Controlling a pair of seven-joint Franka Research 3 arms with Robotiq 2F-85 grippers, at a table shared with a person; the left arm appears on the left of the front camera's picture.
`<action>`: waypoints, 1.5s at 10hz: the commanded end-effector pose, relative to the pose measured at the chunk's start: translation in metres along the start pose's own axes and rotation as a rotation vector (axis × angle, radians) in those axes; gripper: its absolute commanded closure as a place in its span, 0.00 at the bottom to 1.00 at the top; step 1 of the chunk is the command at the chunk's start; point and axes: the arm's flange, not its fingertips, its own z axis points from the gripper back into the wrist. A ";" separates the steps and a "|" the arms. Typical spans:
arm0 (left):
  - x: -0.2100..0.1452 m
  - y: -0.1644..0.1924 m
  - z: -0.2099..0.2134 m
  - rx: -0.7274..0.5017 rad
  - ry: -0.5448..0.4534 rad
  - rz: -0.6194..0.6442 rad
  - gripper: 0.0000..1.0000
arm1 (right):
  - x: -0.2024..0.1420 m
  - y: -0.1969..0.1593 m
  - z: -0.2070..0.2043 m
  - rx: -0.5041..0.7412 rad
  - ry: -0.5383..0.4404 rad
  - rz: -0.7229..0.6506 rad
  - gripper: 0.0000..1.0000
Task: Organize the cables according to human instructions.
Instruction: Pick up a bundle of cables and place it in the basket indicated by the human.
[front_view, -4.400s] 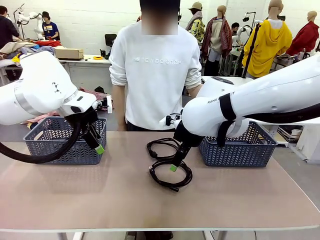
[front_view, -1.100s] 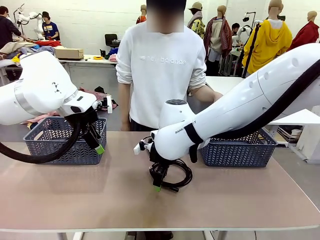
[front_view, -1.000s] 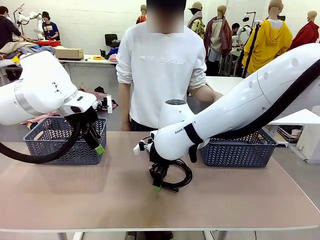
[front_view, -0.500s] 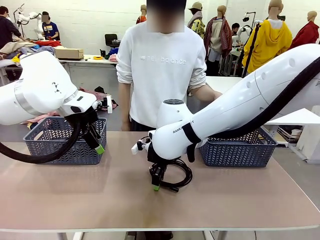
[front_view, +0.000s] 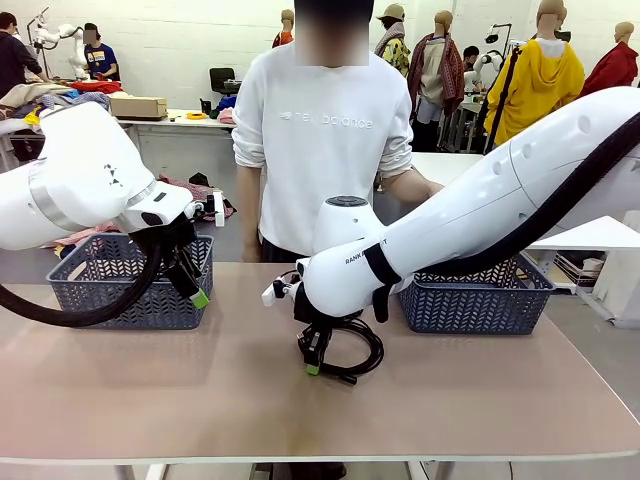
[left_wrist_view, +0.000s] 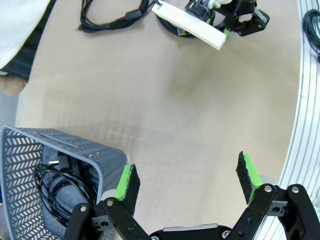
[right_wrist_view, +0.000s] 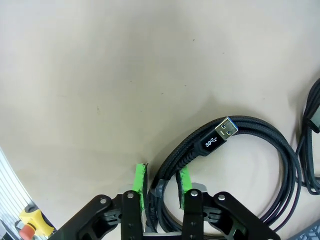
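left pincer (left_wrist_view: 187, 172): pads wide apart and holding nothing. It hangs over bare bench right beside the left basket (left_wrist_view: 30, 150), which has one stowed cable (left_wrist_view: 57, 187) down inside it.

right pincer (right_wrist_view: 160, 182): pads clamped on the near edge of the coiled cable (right_wrist_view: 260, 130), which lies flat on the bench. Its USB plug (right_wrist_view: 220, 135) pokes out just ahead of the pads.

doing it well: imo lift straight up and slow so the coil doesn't unwind. I can't tell if every strand is inside the pads, so watch for loops dropping.

second cable (right_wrist_view: 307, 150): just past the held coil, close enough to snag, so clear it before swinging.

right basket (front_view: 480, 300): near, on the arm side of the right pincer.

bench (front_view: 150, 390): plain tan and smooth, so a cable would probably slide on it.

room: busy workshop. A person (front_view: 320, 140) in a white sweatshirt stands at the far edge, right behind the right pincer.
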 end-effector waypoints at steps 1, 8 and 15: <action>0.000 0.000 0.002 0.003 -0.003 0.001 0.00 | 0.005 0.007 0.002 0.014 0.025 -0.030 0.85; 0.000 0.000 0.002 0.003 -0.003 0.001 0.00 | -0.017 0.023 0.078 -0.032 0.031 -0.020 1.00; 0.000 0.000 0.002 0.003 -0.003 0.001 0.00 | -0.093 -0.054 0.195 -0.044 0.090 0.386 1.00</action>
